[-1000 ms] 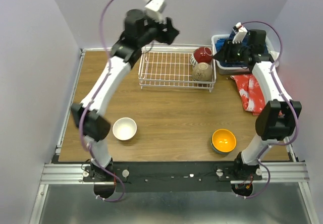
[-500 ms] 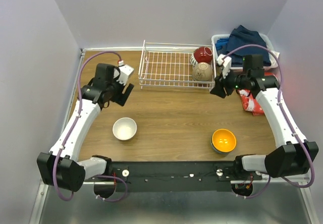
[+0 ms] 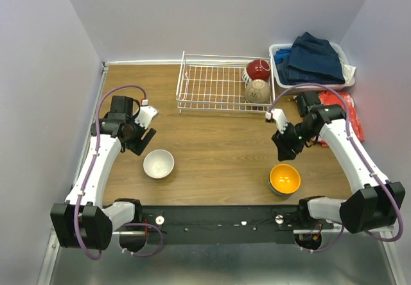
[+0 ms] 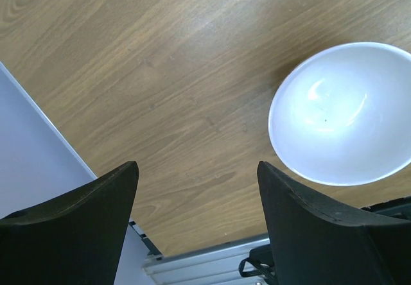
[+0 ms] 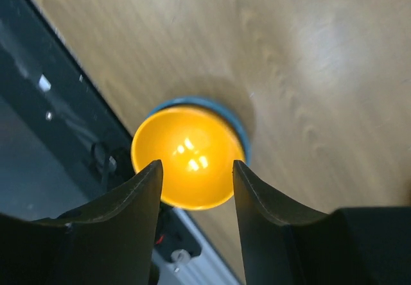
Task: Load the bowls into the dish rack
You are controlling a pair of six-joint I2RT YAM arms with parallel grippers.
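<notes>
Jaws of both grippers stand apart and hold nothing. In the left wrist view the left gripper [image 4: 196, 169] shows bare wood between its fingers, with the white bowl [image 4: 343, 113] off to the right of the frame, beside the jaws and not between them. In the right wrist view the right gripper [image 5: 196, 167] frames the orange bowl [image 5: 188, 155], which sits below it on the table [image 3: 218, 144] and appears untouched.

**Change over the last second.** Both arms were raised at the top of the overhead frame, the left above the dish rack [image 3: 212, 89] and the right over the basket of blue clothes [image 3: 277, 74] at upper right. They have since swung down into the lower half, the left to centre left and the right to centre right.

**State of the load.** The rack contents are unaltered. A red bowl [image 3: 258, 70] and a tan bowl [image 3: 257, 91] rest on edge at its right end, and the remaining wire floor is free.

**Reading.** This is judged to be a transit from rack to table. Each arm is now lining up on one of the bowls not yet loaded. The right looks nearly centred. The left would need to shift towards its bowl before descending.
</notes>
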